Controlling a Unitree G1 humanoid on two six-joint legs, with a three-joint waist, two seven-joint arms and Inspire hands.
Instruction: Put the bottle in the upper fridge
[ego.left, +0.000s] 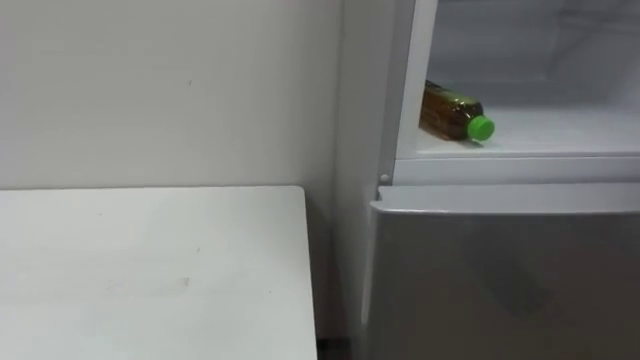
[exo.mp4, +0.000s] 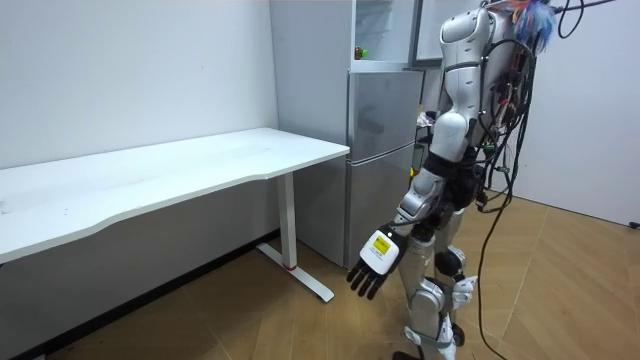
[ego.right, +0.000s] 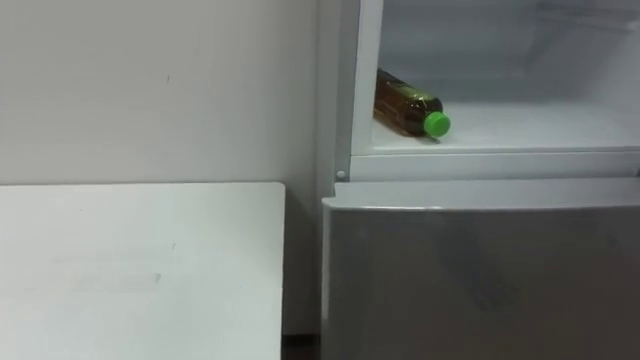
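A brown bottle (ego.left: 448, 111) with a green cap lies on its side on the white floor of the open upper fridge compartment (ego.left: 560, 135), near its left wall, cap toward the front. In the right eye view the bottle (ego.right: 403, 102) lies the same way. In the room view the bottle's green cap (exo.mp4: 361, 52) shows small inside the grey fridge (exo.mp4: 385, 130). I stand in front of the fridge. My left hand (exo.mp4: 372, 262) hangs low beside my leg, away from the fridge, its fingers straight and empty.
The lower fridge door (ego.left: 500, 280) is closed. A white table (ego.left: 150, 270) stands against the wall, just left of the fridge. In the room view the table (exo.mp4: 170, 170) runs along the wall, and wooden floor lies around me.
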